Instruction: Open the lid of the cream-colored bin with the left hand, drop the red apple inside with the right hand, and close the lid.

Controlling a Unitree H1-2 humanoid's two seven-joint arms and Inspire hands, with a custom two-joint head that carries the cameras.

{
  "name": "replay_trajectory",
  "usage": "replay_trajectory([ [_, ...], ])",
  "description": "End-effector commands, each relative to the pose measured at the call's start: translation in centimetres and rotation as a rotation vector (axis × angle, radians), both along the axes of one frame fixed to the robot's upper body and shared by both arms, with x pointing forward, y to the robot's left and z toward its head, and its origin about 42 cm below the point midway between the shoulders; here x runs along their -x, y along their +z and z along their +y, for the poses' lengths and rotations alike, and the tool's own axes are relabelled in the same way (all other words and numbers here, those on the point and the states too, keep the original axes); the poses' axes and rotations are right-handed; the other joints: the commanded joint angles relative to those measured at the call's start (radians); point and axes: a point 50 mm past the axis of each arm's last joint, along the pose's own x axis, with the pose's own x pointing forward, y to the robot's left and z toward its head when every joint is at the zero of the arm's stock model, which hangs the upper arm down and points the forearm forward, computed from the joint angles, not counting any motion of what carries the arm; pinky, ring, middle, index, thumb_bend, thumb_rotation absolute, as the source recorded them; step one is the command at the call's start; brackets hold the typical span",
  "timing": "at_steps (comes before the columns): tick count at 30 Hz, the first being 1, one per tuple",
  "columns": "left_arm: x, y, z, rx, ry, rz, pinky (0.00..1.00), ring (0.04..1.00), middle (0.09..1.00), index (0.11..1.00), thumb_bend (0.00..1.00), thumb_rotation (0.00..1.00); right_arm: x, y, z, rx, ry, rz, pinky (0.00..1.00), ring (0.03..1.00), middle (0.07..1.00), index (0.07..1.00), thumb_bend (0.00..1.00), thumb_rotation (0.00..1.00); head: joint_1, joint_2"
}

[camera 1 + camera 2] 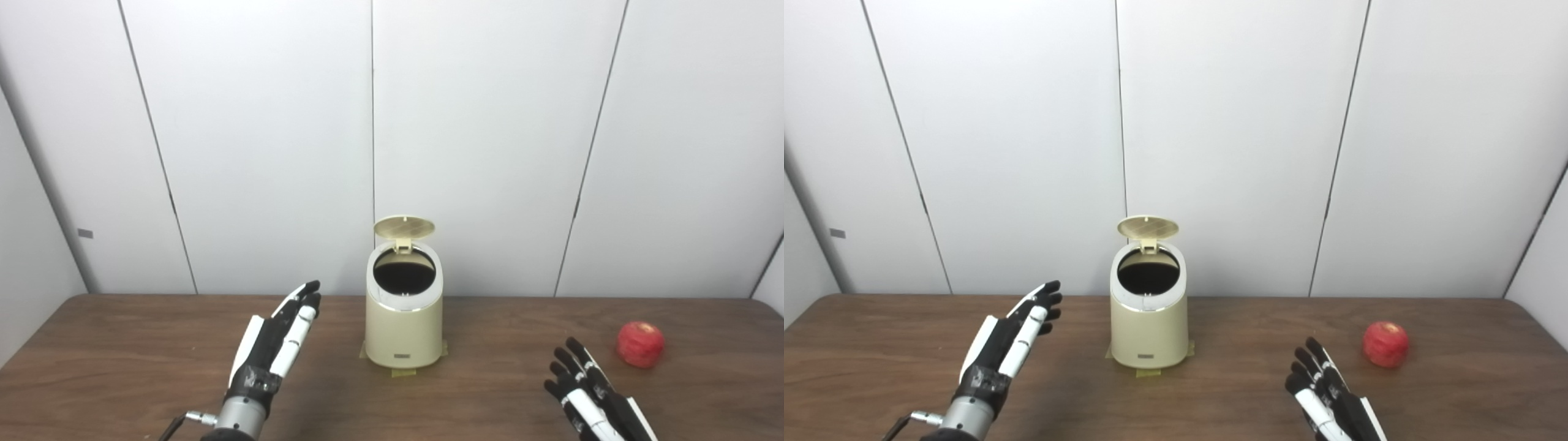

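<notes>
The cream-colored bin (404, 331) stands at the middle of the brown table, taped down at its base. Its round lid (403, 227) is tipped up and back, and the dark opening (404, 272) shows. The red apple (640, 344) lies on the table at the right. My left hand (278, 340) is open with fingers stretched out, to the left of the bin and apart from it, holding nothing. My right hand (591, 392) is open with fingers spread, low at the front right, short of the apple and not touching it.
The brown wooden table (122, 355) runs across the whole view, with white wall panels (490, 122) close behind its far edge. Nothing else stands on the table.
</notes>
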Motion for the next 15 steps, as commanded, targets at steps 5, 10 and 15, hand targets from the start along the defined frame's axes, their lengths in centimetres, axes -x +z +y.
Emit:
replay_trajectory([
  [5,0.5,0.4,0.5,0.144,-0.007,-0.063,0.95,0.928,0.954,0.980,0.59,1.00,-1.1,2.6,-0.6,0.055,-0.021,-0.135,0.89,0.934,0.933,0.949,0.82,0.45,-0.012,0.005],
  [10,1.0,-0.5,1.8,0.208,-0.006,-0.038,0.97,0.956,0.975,1.000,0.61,1.00,-1.2,2.7,-1.7,0.103,-0.046,-0.185,0.91,0.936,0.949,0.956,0.79,0.40,-0.048,0.010],
  [15,1.2,-0.8,2.8,0.295,0.018,-0.036,0.98,0.960,0.975,0.998,0.60,1.00,-0.5,3.9,-3.0,0.191,-0.112,-0.217,0.84,0.911,0.930,0.929,0.83,0.39,-0.129,0.020],
])
